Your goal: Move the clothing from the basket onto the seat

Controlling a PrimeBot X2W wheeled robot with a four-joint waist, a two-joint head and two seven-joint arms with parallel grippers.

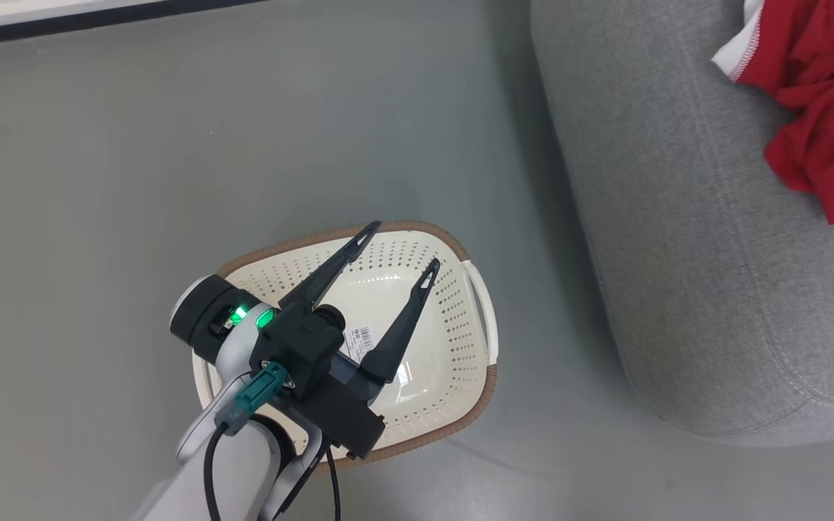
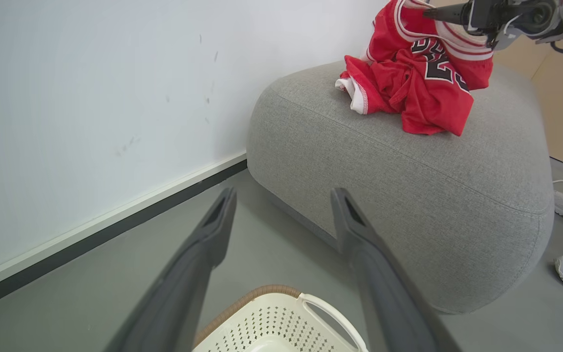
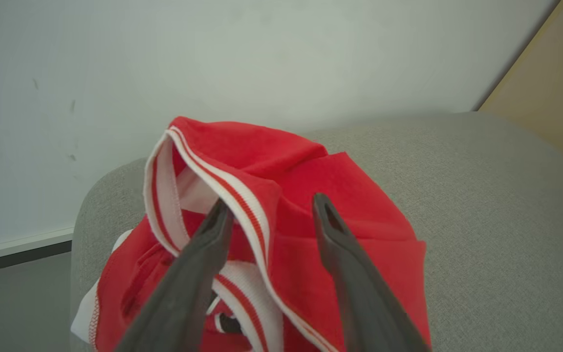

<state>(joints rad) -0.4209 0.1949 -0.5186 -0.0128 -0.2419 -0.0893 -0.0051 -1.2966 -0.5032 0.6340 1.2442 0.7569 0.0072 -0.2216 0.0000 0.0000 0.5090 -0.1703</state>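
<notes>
Now, R gripper [image 3: 271,201] parted astride clothing [image 3: 359,210] on seat [image 3: 482,195], L gripper [image 1: 403,246] wide over basket [image 1: 488,394]

left jaws wide, right jaws parted

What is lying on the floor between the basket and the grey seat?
Nothing lies there. In the head view the stretch of grey floor between the basket and the seat is bare.

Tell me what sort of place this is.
Likely an indoor room staged like a living space: a grey sofa, a laundry basket on smooth grey floor, a plain white wall.
</notes>
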